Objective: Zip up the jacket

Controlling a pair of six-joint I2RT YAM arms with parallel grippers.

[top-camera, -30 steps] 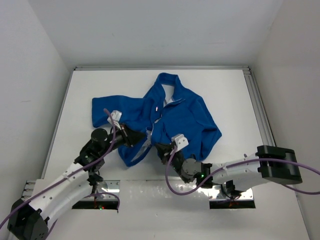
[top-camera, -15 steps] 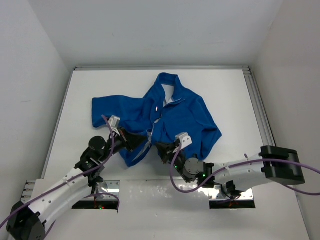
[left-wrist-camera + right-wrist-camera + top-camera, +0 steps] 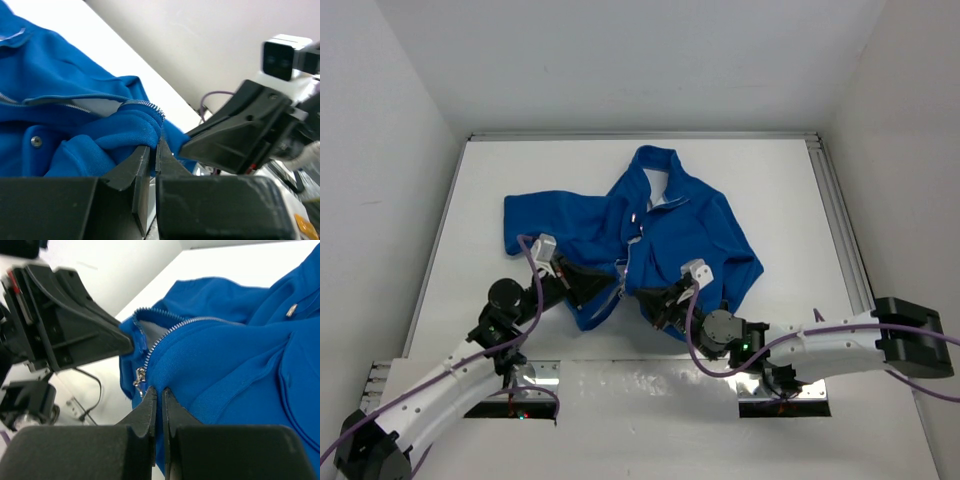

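Observation:
The royal-blue jacket (image 3: 692, 232) lies crumpled mid-table, collar at the far side, front open, whitish lining showing. Its bottom hem faces the arms. My left gripper (image 3: 612, 288) is shut on the hem's left front edge (image 3: 135, 131), just below the silver zipper teeth (image 3: 146, 104). My right gripper (image 3: 646, 298) is shut on the right front edge (image 3: 200, 370), its fingertips (image 3: 150, 399) pinching fleece right beside the zipper slider (image 3: 139, 377). The two grippers sit close together, facing each other; the left gripper (image 3: 75, 325) fills the right wrist view's left side. A snap (image 3: 36, 141) shows on the fleece.
The white table (image 3: 480, 190) is walled on three sides. An aluminium rail (image 3: 835, 210) runs along its right edge. Metal base plates (image 3: 545, 373) and purple cables (image 3: 665, 365) lie at the near edge, behind both wrists.
Both grippers stay shut on the hem. The right wrist has shifted right and the left wrist has drawn back toward the near edge, with the hem following slightly.

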